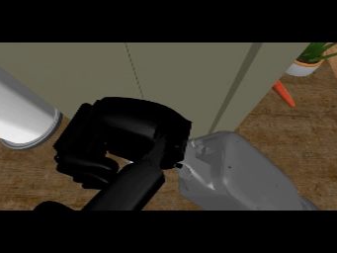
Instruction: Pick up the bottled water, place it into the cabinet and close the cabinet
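Note:
The cabinet fills the upper middle with olive-green doors; a thin seam runs down between them and a darker strip runs along the right door's edge. No bottled water shows anywhere, and the cabinet's inside is hidden. My right hand, a black mass, lies low against the cabinet front, left of centre. Its grey forearm comes in from the lower right. How the hand is shaped cannot be made out. My left hand does not show.
A thick white cylinder with a grey rim juts in from the left edge, close to the hand. An orange carrot and a potted plant stand on the wooden counter at the right.

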`<action>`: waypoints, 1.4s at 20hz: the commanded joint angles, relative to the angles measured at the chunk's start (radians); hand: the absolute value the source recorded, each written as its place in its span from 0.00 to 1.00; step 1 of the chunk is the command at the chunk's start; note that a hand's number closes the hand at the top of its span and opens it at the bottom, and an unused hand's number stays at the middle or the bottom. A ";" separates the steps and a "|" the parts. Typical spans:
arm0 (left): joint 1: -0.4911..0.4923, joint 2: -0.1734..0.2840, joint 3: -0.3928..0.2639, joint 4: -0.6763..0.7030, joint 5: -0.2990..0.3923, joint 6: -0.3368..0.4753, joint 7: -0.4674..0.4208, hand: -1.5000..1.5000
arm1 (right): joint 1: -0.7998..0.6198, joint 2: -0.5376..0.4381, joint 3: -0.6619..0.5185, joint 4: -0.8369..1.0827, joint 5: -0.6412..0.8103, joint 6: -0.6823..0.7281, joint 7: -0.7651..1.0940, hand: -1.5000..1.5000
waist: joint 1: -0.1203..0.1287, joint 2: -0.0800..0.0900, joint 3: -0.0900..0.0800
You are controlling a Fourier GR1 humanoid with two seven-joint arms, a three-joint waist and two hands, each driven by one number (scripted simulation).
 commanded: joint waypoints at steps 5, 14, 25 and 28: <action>0.074 -0.095 0.080 -0.018 -0.040 -0.111 -0.005 0.00 | 0.065 -0.029 -0.102 0.221 -0.001 0.191 -0.086 1.00 | -0.025 0.002 0.002; -0.003 -0.167 0.095 -0.007 -0.051 -0.102 0.099 0.00 | 0.014 -0.068 -0.218 0.397 0.121 0.295 -0.234 1.00 | -0.039 0.003 0.001; -0.037 -0.199 0.125 0.030 -0.081 -0.164 0.145 0.00 | -0.171 -0.086 -0.331 0.537 0.253 0.281 -0.394 0.00 | -0.028 0.005 0.000; -0.027 -0.209 0.130 0.019 -0.066 -0.163 0.159 0.00 | -0.195 -0.061 -0.328 0.556 0.319 0.210 -0.440 0.00 | -0.020 0.005 -0.001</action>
